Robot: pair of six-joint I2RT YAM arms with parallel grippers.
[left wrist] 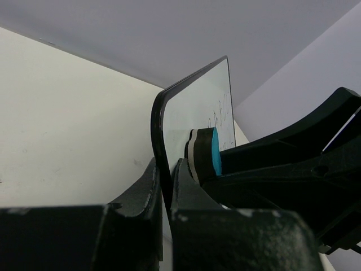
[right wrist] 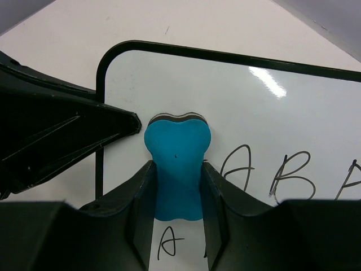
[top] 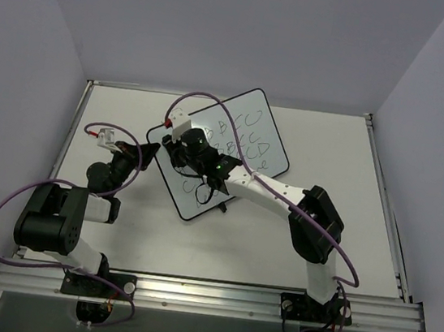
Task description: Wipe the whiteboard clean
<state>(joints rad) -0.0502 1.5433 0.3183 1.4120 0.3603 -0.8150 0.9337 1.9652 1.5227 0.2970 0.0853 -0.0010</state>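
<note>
The whiteboard (top: 256,107) lies tilted on the table, with black handwritten letters on it. My left gripper (top: 151,153) is shut on the board's black frame at its left corner; in the left wrist view (left wrist: 166,169) the frame edge sits between the fingers. My right gripper (top: 186,143) is shut on a blue eraser (right wrist: 176,161), which rests on the board near that same corner. The eraser also shows in the left wrist view (left wrist: 210,153). Letters A and B (right wrist: 290,175) are beside the eraser, and another A is below it.
The white table (top: 337,165) is walled in by grey panels on three sides. A metal rail (top: 205,295) carries both arm bases at the near edge. Purple cables loop over both arms. My left fingers (right wrist: 62,135) lie close to the eraser's left.
</note>
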